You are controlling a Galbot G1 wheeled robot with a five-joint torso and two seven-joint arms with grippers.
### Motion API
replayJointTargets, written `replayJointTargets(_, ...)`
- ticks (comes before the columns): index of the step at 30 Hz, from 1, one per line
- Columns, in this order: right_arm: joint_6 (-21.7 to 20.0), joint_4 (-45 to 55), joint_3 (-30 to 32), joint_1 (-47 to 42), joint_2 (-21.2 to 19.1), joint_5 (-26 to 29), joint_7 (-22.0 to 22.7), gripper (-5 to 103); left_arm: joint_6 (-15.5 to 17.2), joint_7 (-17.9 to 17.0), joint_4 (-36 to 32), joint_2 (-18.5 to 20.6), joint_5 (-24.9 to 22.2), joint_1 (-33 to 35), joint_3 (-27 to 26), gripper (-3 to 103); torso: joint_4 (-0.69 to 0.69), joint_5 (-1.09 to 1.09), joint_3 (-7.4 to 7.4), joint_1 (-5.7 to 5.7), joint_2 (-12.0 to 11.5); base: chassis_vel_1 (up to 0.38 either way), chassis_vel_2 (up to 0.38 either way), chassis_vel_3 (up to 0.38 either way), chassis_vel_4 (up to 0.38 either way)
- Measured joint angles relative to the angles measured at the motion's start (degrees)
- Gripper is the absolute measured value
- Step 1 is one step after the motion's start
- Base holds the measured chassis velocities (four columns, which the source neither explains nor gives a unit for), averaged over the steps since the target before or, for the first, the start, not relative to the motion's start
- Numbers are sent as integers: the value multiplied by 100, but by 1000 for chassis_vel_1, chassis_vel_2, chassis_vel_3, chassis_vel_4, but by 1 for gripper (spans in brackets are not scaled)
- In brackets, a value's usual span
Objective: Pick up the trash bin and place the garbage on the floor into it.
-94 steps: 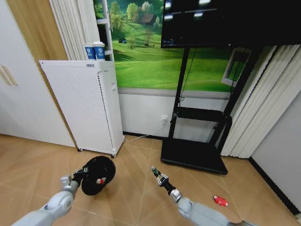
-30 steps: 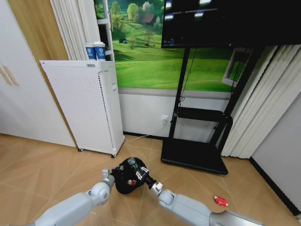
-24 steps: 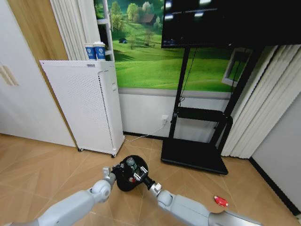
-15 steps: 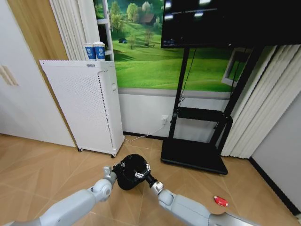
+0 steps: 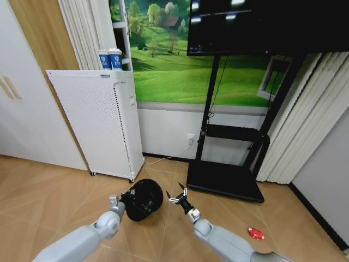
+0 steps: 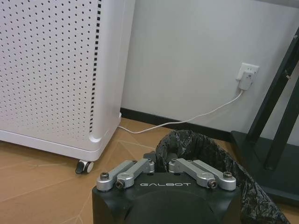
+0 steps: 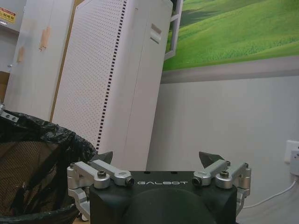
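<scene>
Gripping the rim of one small black round mesh trash bin [image 5: 143, 199] lined with a black bag, the left end effector [image 5: 126, 197] is holding it above the floor, while the right end effector [image 5: 177, 196] is hovering beside it, spread wide and empty. One flat red-and-white wrapper [image 5: 255, 233] is lying well apart on the wooden floor [image 5: 32, 191]; one tall white perforated box unit [image 5: 98, 123] is standing behind, carrying two blue-and-white paper cups [image 5: 109, 59].

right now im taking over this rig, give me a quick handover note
Left end effector: shut on the rim of the trash bin, holding it just ahead of the robot, near the white perforated unit.
Right end effector: open, holding nothing, beside the bin.
Done: bin picked up; something green and white lies inside it.
Left: a red-and-white wrapper lies on the floor to the robot's right, near the TV stand base. Other litter cannot be confirmed.
</scene>
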Motion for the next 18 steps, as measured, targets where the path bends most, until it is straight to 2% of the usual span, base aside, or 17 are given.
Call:
replayJointTargets(6, 2, -25, 99, -85, 32, -8, -78, 100, -1, 12, -131, 144, 130, 526, -415, 7, -2, -1, 0, -1, 0, -193, -167, 197, 166)
replayJointTargets(8, 2, -28, 112, -101, 34, -12, -96, 100, -1, 15, -152, 158, 138, 587, -471, 7, 0, 5, 0, -1, 0, -207, -197, 215, 201)
replayJointTargets(10, 3, -37, 137, -118, 37, -30, -101, 100, -3, 15, -182, 169, 153, 655, -551, 7, -2, -1, 0, -1, 0, -269, -232, 252, 223)
replayJointTargets(14, 4, -41, 147, -126, 30, -50, -100, 100, -2, 12, -236, 177, 166, 754, -623, 7, 0, 2, 0, 0, -1, -278, -246, 257, 241)
replayJointTargets(18, 4, -54, 149, -124, 45, -195, 46, 100, -2, 9, -278, 172, 179, 826, -686, 7, -6, 3, 0, 0, -1, -190, -214, 222, 202)
